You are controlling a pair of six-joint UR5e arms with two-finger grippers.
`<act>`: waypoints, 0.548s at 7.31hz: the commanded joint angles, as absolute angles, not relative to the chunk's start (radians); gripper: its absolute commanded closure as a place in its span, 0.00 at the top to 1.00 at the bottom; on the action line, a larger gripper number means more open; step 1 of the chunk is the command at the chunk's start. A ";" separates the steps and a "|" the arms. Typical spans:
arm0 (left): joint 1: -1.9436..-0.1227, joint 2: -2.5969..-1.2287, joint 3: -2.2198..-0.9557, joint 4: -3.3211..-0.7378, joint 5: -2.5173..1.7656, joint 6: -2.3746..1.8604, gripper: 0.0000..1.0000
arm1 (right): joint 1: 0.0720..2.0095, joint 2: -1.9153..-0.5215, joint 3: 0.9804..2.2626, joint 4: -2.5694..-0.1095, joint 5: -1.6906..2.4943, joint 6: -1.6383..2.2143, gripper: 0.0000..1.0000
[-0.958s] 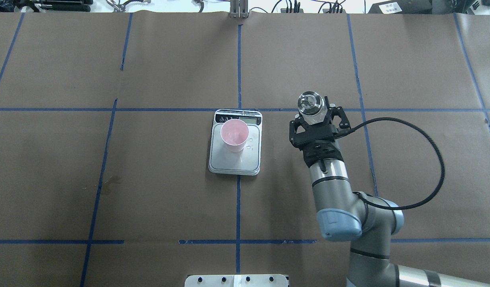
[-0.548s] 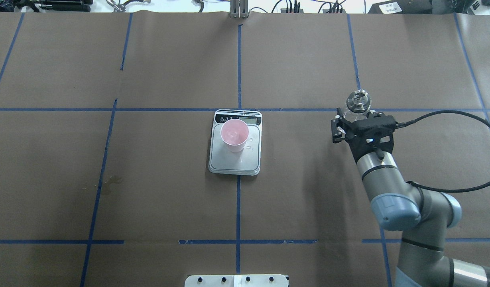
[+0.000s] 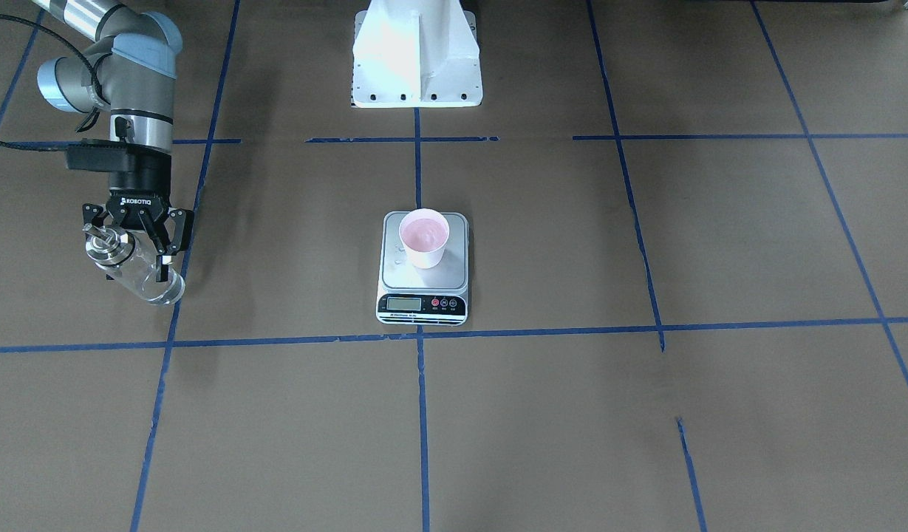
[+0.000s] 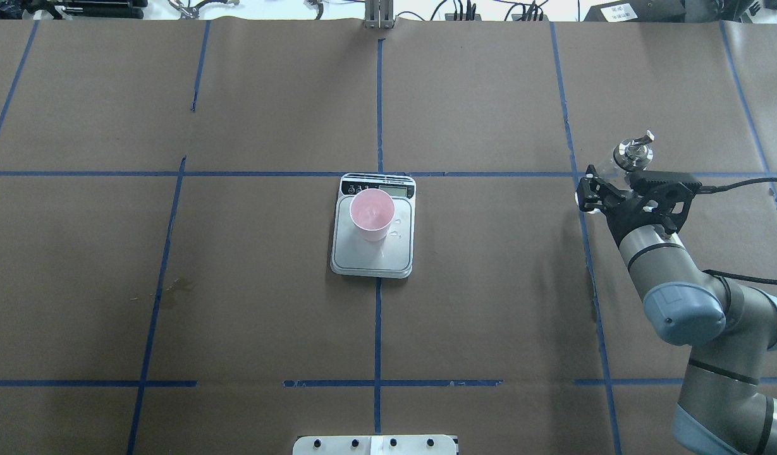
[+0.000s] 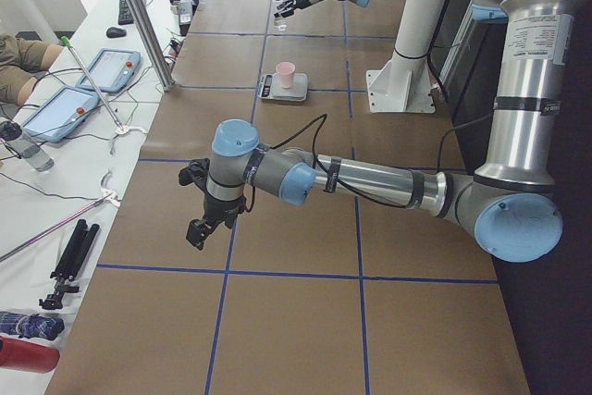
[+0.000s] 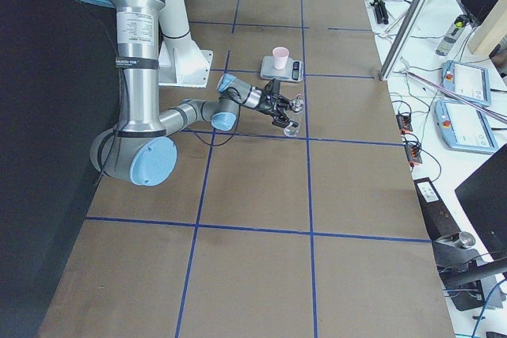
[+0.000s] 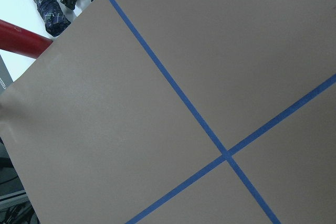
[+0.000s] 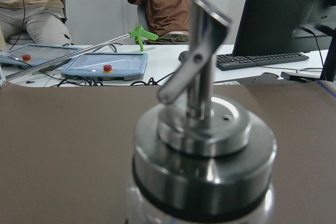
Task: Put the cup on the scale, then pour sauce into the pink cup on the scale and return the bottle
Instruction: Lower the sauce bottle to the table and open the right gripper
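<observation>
The pink cup (image 4: 372,215) stands upright on the scale (image 4: 370,258) at the table's middle; it also shows in the front view (image 3: 423,238) on the scale (image 3: 424,279). Small droplets lie on the platform beside the cup. My right gripper (image 4: 611,183) is shut on the clear glass bottle (image 4: 635,153), far right of the scale. In the front view the gripper (image 3: 132,247) holds the bottle (image 3: 145,277) tilted, low over the table. The right wrist view shows its silver spout (image 8: 202,61) close up. My left gripper (image 5: 199,228) shows only in the left side view; it is wide open.
The robot's white base (image 3: 417,52) stands behind the scale. Blue tape lines cross the brown paper. A small stain (image 4: 176,287) marks the paper at the left. Operators, tablets (image 5: 111,67) and cables lie past the table's far edge.
My right arm has carried the bottle to the right, away from the scale, and the bottle now sits lower and more tilted. Cup and scale have not moved.
</observation>
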State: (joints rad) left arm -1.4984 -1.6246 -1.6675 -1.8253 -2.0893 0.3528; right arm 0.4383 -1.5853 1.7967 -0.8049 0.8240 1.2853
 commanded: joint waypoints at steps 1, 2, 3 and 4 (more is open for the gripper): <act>-1.500 -1.624 -1.669 -1.825 -2.089 0.353 1.00 | 0.439 -1.594 1.789 -0.814 0.870 1.348 0.00; -1.503 -1.624 -1.669 -1.825 -2.089 0.353 1.00 | 0.439 -1.594 1.790 -0.819 0.871 1.347 0.00; -1.503 -1.618 -1.669 -1.825 -2.089 0.353 1.00 | 0.437 -1.592 1.804 -0.872 0.873 1.347 0.00; -1.503 -1.606 -1.669 -1.827 -2.089 0.354 1.00 | 0.437 -1.589 1.805 -0.914 0.873 1.347 0.00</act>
State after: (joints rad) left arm -1.5026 -1.6173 -1.6689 -1.8258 -2.0893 0.3531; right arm 0.4378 -1.5919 1.7998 -0.8641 0.8714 1.3460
